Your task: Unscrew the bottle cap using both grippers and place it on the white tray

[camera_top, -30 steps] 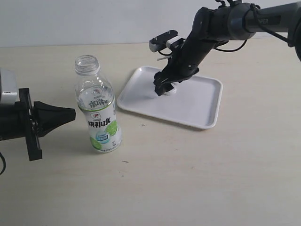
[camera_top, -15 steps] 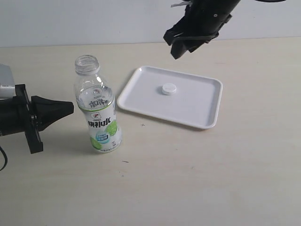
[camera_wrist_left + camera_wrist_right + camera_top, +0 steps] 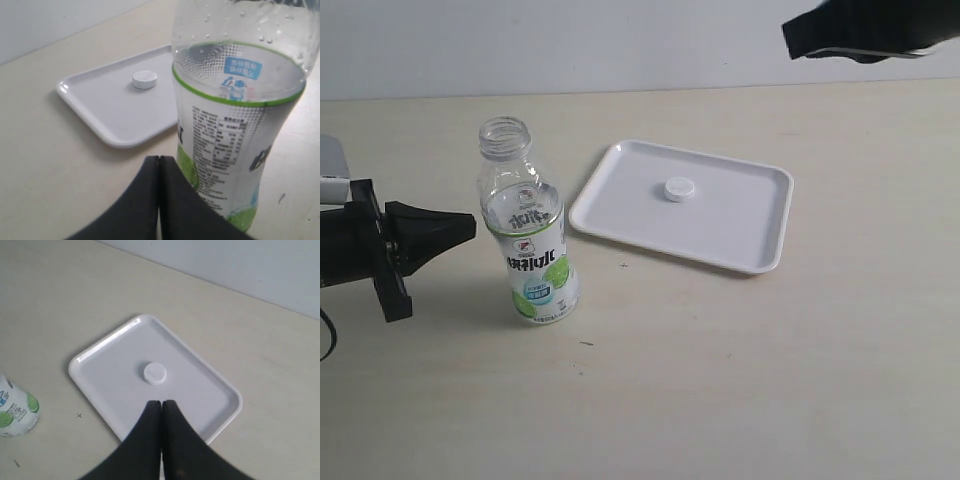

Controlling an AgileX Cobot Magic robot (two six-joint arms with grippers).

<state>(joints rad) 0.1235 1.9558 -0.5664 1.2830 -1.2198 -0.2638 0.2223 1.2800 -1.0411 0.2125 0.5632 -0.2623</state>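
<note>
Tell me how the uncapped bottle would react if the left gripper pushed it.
The bottle stands upright, tall on a narrow base, so a high push would likely tip it. No liquid level shows through its clear wall, only droplets, so it is probably light and may slide. The thin-looking plastic would probably dent under a squeeze.

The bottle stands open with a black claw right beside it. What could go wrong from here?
1. The left claw, shut, points at the open bottle from close by; a stray move might tip it and spill anything inside.
2. The cap lies loose on the low-rimmed tray; a nudge from the right claw above could knock it off.
</note>
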